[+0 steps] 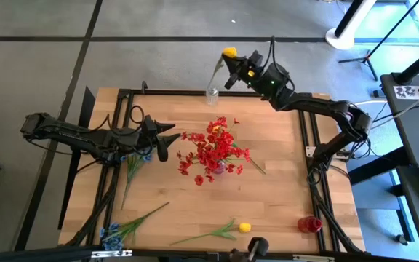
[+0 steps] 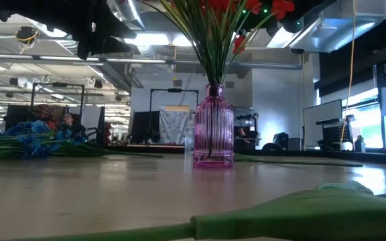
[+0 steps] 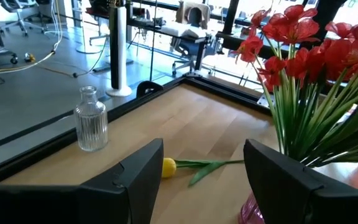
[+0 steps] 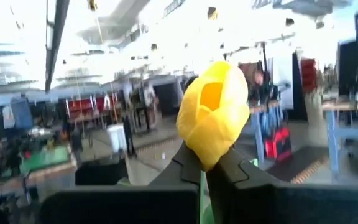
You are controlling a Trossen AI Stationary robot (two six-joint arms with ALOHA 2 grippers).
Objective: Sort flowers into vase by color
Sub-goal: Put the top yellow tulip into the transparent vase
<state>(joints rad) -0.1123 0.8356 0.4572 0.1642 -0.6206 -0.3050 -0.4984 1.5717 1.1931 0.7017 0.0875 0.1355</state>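
While the right gripper (image 1: pixel 231 65) pinches a yellow tulip (image 1: pixel 229 52) in its fingers above the clear vase (image 1: pixel 212 94) at the counter's (image 1: pixel 282 196) far edge, the stem should go down plumb into the narrow neck (left gripper (image 1: pixel 167 138) waits, fingers spread, beside the red bouquet (image 1: pixel 213 149)).

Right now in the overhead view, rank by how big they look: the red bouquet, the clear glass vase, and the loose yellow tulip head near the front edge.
1. Red bouquet, by far the largest.
2. Clear glass vase, small at the table's far edge.
3. Loose yellow tulip head, slightly smaller, though these two look close, so that order is unsure.
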